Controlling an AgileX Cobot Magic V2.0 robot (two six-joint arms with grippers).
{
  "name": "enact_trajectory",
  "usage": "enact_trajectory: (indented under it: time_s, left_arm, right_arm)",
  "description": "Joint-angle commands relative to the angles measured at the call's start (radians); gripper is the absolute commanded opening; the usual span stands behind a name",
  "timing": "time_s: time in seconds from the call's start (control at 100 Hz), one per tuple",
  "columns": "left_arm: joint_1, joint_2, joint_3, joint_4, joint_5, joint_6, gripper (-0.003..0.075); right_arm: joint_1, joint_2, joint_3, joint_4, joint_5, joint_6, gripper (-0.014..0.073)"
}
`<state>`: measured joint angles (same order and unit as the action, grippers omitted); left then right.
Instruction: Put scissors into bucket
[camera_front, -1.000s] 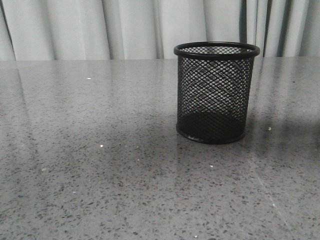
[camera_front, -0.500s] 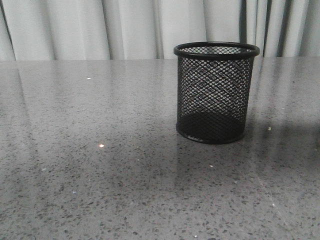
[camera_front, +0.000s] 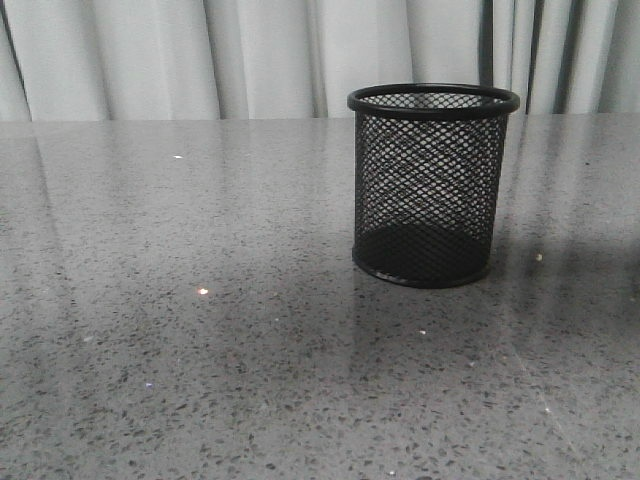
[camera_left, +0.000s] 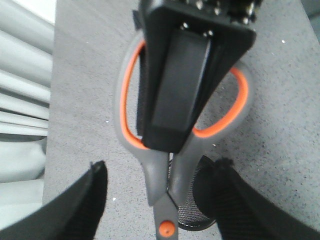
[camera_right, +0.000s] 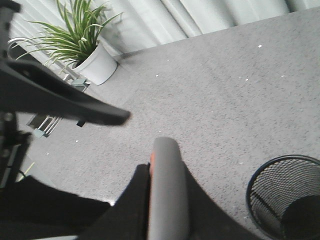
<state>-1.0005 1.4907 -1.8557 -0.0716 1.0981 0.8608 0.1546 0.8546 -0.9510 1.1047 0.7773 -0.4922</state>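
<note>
the grey speckled table (camera_front: 200, 350) is carrying the bucket (camera_front: 432, 185), standing upright right of centre. above it, the right gripper (camera_left: 172, 90) is clamping the scissors (camera_left: 167, 175) by their orange-lined handle loops, blades pointing down toward the mesh cup. the left gripper is opening. a potted plant (camera_right: 82, 42) is sitting beyond the table.

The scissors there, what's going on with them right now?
The scissors hang blades-down, held by the handle loops in a tool seen in the left wrist view, above the black mesh bucket. The bucket stands upright and empty on the grey table. A grey handle also shows in the right wrist view, so the right gripper holds them.
</note>
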Motion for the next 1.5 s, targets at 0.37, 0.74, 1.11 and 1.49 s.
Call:
enact_trajectory:
  time_s: [0.37,0.74,1.11,1.49]
  left_arm:
    - [-0.004,-0.200,-0.051,0.559,-0.045,-0.800,0.0470]
    - [-0.004,-0.384,-0.051,0.604,-0.003,-0.821,0.0443]
    - [-0.004,-0.409,-0.051,0.678,-0.006,-0.821,0.0440]
    - [-0.004,-0.399,-0.051,0.670,-0.012,-0.821,0.0440]
  right_arm:
    - [-0.002,0.051,-0.228,-0.305,0.022,0.025,-0.0041]
    - [-0.002,0.261,-0.493,-0.564,0.317,0.113,-0.0041]
    - [0.027,0.373,-0.529,-0.676,0.371,0.123,-0.0041]
    - [0.122,0.470,-0.529,-0.724,0.326,0.123,-0.0041]
